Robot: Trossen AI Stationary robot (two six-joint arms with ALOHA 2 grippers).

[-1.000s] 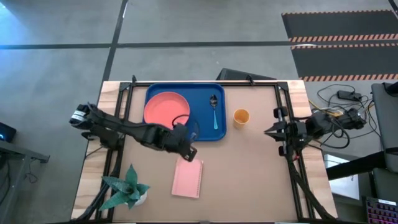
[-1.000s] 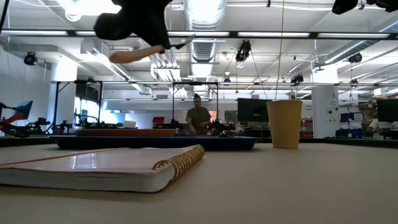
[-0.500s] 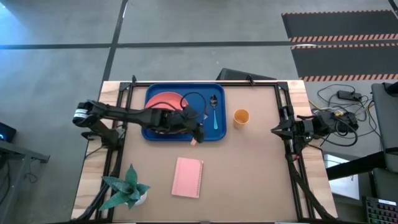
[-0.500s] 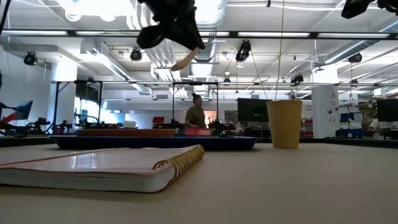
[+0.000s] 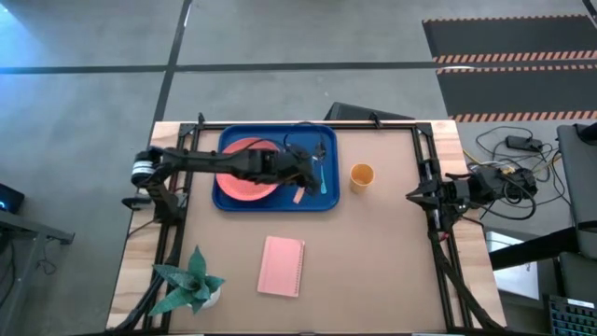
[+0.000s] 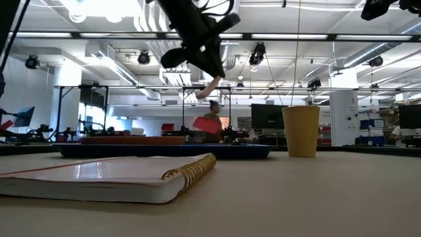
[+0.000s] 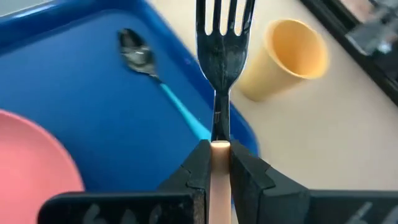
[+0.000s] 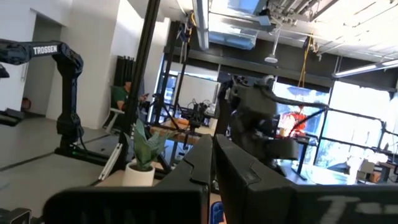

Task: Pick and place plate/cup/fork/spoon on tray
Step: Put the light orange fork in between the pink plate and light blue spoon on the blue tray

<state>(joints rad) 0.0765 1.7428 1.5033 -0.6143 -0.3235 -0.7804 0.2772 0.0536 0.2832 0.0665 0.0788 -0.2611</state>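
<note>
Left wrist view shows the left gripper (image 7: 217,163) with its fingers clamped on the orange-pink handle of the slim silver-tined fork (image 7: 221,46), held over the inside of the large flat blue rectangular tray (image 7: 87,106), probably so it can be laid beside the blue-handled spoon (image 7: 152,78) already there. High view adds what that close picture lacks: the round coral-pink plate (image 5: 244,169) sits in the tray's left half, the small orange-yellow cup (image 5: 361,175) stands on the worktop (image 5: 373,252) just right of the tray, and the right gripper (image 5: 417,196) waits well right of the tray. Its fingers are pressed together in the right wrist view.
</note>
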